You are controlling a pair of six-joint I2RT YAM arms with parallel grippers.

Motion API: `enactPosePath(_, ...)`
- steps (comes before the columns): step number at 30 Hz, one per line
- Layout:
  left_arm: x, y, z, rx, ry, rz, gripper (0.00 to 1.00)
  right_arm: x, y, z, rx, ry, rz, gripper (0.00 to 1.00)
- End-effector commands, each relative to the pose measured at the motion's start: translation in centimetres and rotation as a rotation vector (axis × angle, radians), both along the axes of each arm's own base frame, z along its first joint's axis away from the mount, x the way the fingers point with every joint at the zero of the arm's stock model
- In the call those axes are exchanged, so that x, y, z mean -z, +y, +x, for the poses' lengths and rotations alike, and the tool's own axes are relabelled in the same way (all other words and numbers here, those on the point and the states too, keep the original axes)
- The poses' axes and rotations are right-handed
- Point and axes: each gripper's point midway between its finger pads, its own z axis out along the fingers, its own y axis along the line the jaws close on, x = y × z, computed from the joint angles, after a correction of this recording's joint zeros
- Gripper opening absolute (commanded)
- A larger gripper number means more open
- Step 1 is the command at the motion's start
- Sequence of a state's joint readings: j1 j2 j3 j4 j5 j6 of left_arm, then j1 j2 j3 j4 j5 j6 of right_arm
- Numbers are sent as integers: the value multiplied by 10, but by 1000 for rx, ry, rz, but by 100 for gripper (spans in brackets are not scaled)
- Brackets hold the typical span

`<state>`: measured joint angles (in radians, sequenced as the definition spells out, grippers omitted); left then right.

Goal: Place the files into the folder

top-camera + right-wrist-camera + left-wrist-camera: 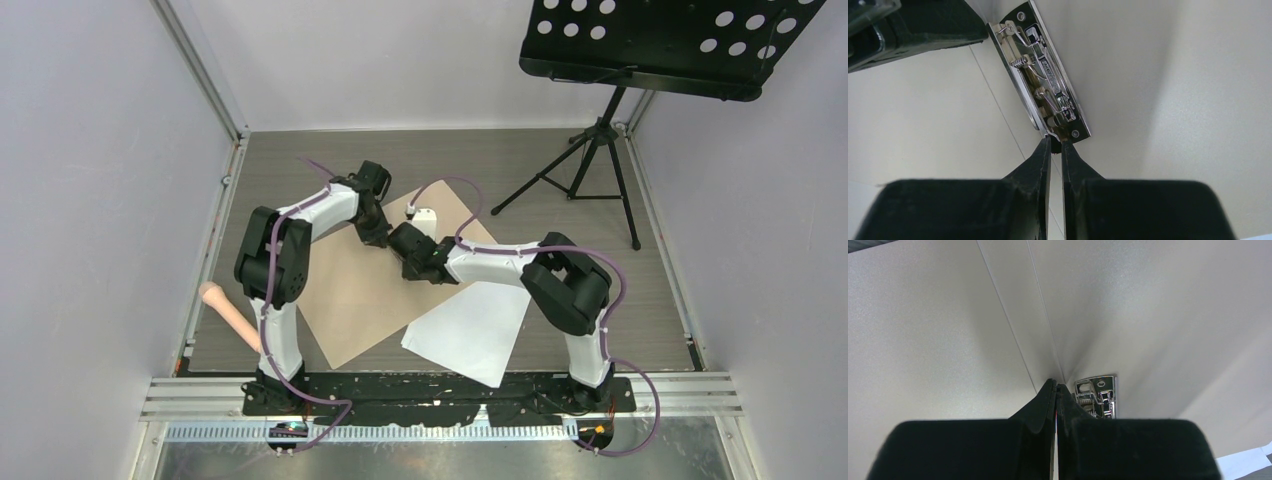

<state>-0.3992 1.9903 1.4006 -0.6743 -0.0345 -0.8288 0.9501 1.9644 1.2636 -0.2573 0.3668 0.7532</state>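
Top view high, looking down; wrist views close, sharing folder (1173,75) clip (1045,75).

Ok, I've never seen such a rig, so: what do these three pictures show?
A robot's left arm and right arm stand at the near edge of a table. The wide picture comes from overhead; the other two from a camera on each wrist, looking along its fingers. On the table lie an open brown folder with a metal clip inside, and a white sheet. The left fingers are shut at the crease, holding nothing. The right fingers, almost shut, meet the clip's end; whether they pinch it is unclear.
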Motion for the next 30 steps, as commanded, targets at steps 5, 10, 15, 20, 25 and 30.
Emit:
enactPosePath(5,10,5,-14,18,70,43,1,81,-90,-29,136,149,-347,5)
enactPosePath(10,3,-2,-13,26,57,-3,10,95,-88,-38,127,192,-317,5)
enactPosePath(15,-20,-5,-10,19,10,-54,23,94,-87,-37,122,196,-296,6)
enactPosePath(20,-40,-13,-7,13,-36,-114,30,91,-86,-36,121,193,-275,6)
enactPosePath(25,-46,-19,1,-12,-56,-152,31,91,-84,-36,111,194,-268,6)
enactPosePath(30,-49,-28,17,-2,-92,-184,32,91,-84,-36,104,195,-267,6)
